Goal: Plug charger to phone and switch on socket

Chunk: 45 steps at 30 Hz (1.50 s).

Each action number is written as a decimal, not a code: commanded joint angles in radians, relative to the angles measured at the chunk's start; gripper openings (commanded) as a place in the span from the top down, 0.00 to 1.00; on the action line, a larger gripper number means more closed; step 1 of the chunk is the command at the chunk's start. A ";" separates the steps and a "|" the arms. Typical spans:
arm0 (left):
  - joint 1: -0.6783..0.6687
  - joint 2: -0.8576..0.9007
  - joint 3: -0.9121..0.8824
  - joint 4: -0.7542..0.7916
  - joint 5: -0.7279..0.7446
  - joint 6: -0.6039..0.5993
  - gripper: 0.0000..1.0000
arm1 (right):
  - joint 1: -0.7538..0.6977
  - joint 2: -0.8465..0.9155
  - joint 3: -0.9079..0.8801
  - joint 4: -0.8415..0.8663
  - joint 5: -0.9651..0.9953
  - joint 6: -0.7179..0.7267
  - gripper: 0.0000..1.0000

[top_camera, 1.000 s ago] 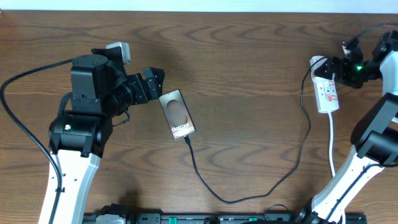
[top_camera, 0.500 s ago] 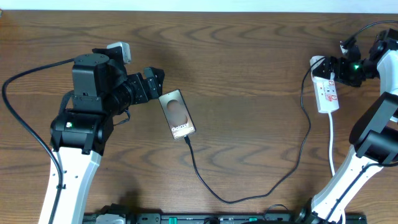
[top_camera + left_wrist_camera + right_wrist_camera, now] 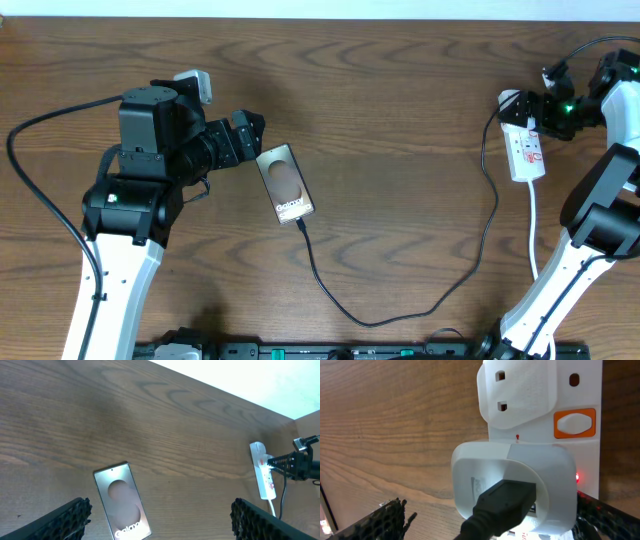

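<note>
On the phone (image 3: 285, 182), white "Galaxy" lettering

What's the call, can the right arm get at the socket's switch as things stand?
Probably yes. The right gripper sits open right at the socket, and its wrist view shows the orange-framed switch bare beside the white plugs, with nothing covering it.

Robotics lab — left arm (image 3: 125, 215) and right arm (image 3: 600, 215) at a wooden table (image 3: 400, 100).
</note>
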 commanded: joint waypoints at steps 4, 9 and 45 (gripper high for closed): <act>0.004 0.005 0.014 -0.003 -0.010 0.014 0.08 | 0.022 0.037 -0.011 -0.035 0.080 0.021 0.01; 0.004 0.005 0.014 -0.003 -0.010 0.014 0.08 | 0.001 0.001 -0.007 -0.044 0.138 0.063 0.01; 0.004 0.005 0.014 -0.029 -0.013 0.014 0.08 | -0.016 -0.596 -0.008 -0.456 0.229 0.411 0.01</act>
